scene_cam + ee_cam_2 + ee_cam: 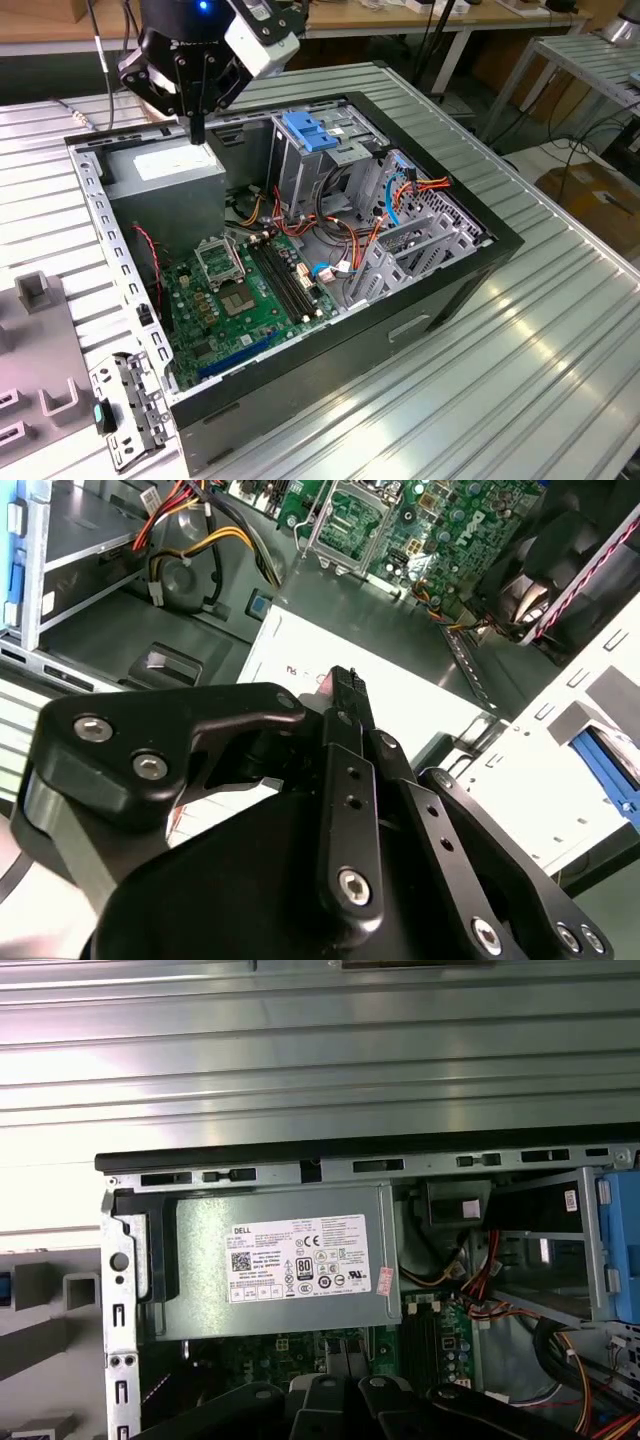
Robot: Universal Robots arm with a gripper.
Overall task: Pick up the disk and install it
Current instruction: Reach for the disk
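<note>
The disk is at the right edge of the second wrist view. My gripper [197, 132] hangs over the back corner of the open computer case [420, 320], on the exterior view's left. It is just above the big grey box with a white sticker [168, 172]. In the second wrist view the black fingers [346, 712] are pressed together with nothing between them, pointing at that box's sticker [400, 695]. The first wrist view looks down on the same box [290, 1260], with the gripper's black links [350, 1410] at the picture's edge.
A tall metal cage with a blue top handle [315, 135] stands in the case beside the box. The green motherboard [240, 290] and orange, red and blue cables [400, 200] lie below. Grey fixtures [40, 300] and a metal bracket [130, 410] sit outside on the ribbed table [560, 330].
</note>
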